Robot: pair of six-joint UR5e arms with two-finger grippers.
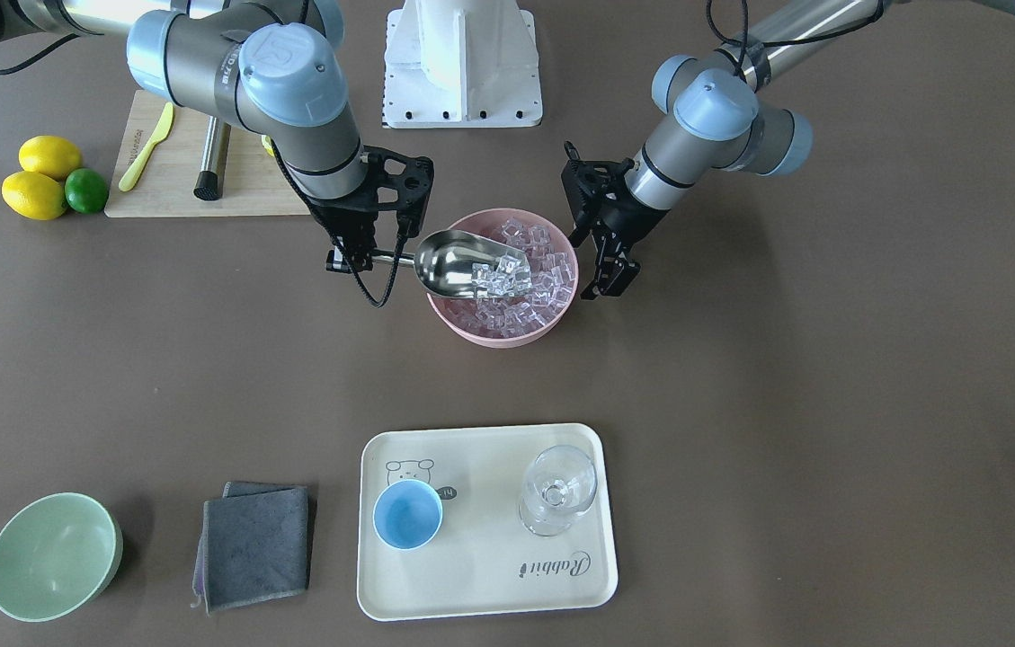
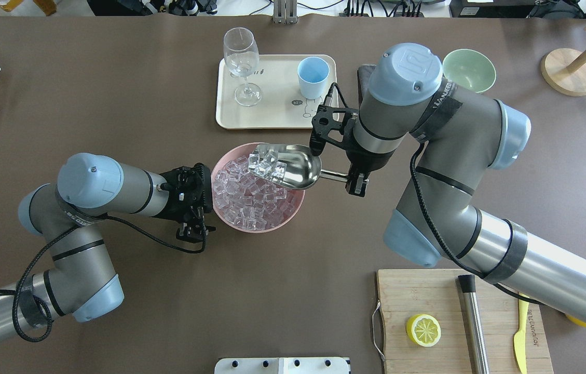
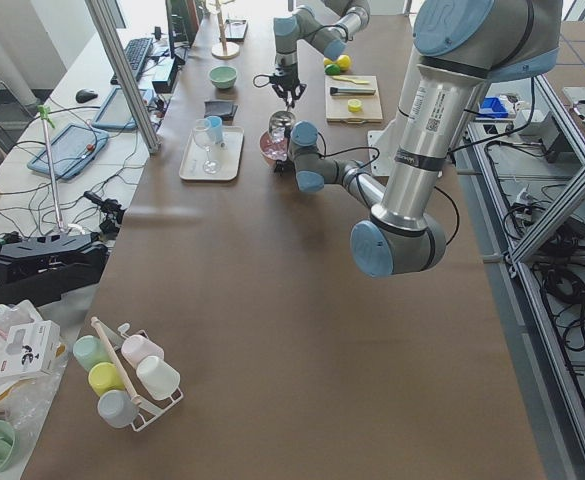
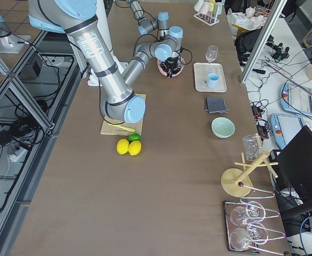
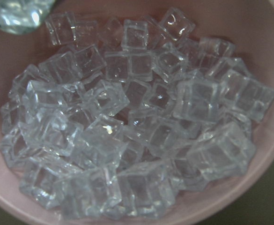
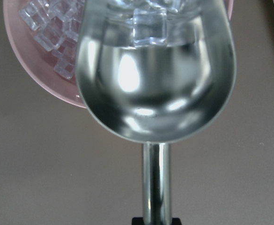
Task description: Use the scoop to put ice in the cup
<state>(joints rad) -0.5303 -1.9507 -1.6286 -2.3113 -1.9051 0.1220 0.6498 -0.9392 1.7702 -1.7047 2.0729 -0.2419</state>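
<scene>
Sensibly, the right gripper point(image 1: 352, 261) pinches the rigid scoop point(image 1: 458, 265) by its thin handle. The ice point(image 1: 507, 277) at its lip looks slick and loose, so it should be carried level. Whether the left gripper point(image 1: 604, 274) is spread, I cannot tell.

Script lettering on the cream tray point(image 1: 480, 584) spells "Rabbit", upside down from the front camera, and the tiny dark tag beside its bear drawing is too small to read. On the right arm point(image 2: 448, 104), capitals along the grey housing start "UNIVERS…", and the blue joint cap point(image 2: 409, 62) above shows the embossed "UR" emblem. There's a printed mark on the cutting board point(image 2: 427, 291) too, but it can't be made out.
</scene>
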